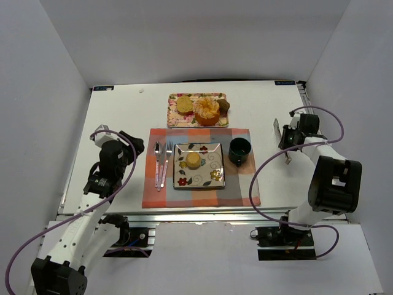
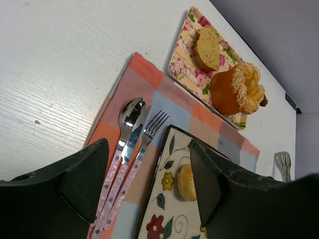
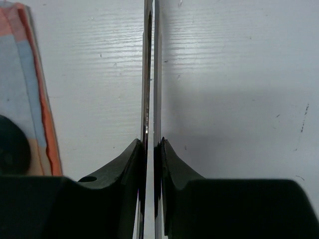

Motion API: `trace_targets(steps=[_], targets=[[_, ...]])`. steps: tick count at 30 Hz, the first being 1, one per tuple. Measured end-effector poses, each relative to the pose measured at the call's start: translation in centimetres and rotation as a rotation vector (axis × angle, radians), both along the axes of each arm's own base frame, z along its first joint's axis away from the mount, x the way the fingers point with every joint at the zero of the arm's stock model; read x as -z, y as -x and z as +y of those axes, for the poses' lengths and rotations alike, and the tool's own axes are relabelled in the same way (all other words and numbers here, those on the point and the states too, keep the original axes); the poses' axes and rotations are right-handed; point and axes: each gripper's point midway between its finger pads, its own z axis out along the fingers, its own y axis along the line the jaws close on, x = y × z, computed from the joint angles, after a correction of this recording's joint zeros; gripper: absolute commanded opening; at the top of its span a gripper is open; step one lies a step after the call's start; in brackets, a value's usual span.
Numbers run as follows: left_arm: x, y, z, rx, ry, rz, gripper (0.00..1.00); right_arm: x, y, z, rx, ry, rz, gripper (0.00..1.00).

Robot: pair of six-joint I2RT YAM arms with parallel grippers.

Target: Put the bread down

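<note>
The bread (image 1: 193,160), a small golden-yellow bun, lies on the square floral plate (image 1: 212,178) in the middle of the checked placemat. In the left wrist view the bread (image 2: 184,182) sits just beside my right finger, on the plate (image 2: 167,209). My left gripper (image 1: 133,146) is open and empty, left of the placemat and above the table; its jaws (image 2: 148,159) frame the cutlery and the plate's edge. My right gripper (image 1: 284,139) is at the right of the table, shut on metal tongs (image 3: 151,74) whose two blades are pressed together.
A floral tray (image 1: 174,117) at the back holds a paler round bread (image 1: 184,103), an orange ring cake (image 1: 206,110) and a dark muffin (image 1: 223,106). A spoon (image 1: 157,161) and fork (image 1: 166,160) lie left of the plate. A dark green cup (image 1: 240,150) stands to its right.
</note>
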Motion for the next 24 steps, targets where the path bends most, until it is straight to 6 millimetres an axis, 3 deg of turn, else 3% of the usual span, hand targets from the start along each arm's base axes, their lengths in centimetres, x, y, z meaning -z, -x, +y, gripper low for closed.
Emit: trace_targets(steps=[5,9,19,20,21,24], targets=[[0.3,-0.1,0.0,0.000,-0.003,0.009,0.76,2.3,-0.1,-0.5,0.017,0.018,0.016,0.26],[0.3,-0.1,0.0,0.000,-0.002,0.009,0.76,4.5,0.6,-0.4,0.012,0.016,0.059,0.45],[0.3,-0.1,0.0,0.000,-0.002,0.010,0.76,4.4,0.2,-0.6,-0.021,0.036,0.034,0.70],[0.3,-0.1,0.0,0.000,-0.003,0.011,0.76,4.4,0.2,-0.6,-0.025,0.038,0.035,0.74],[0.3,-0.1,0.0,0.000,-0.003,0.012,0.76,4.4,0.2,-0.6,-0.028,0.040,0.036,0.87],[0.5,-0.1,0.0,0.000,-0.004,0.017,0.76,4.0,0.3,-0.6,-0.035,0.044,0.044,0.89]])
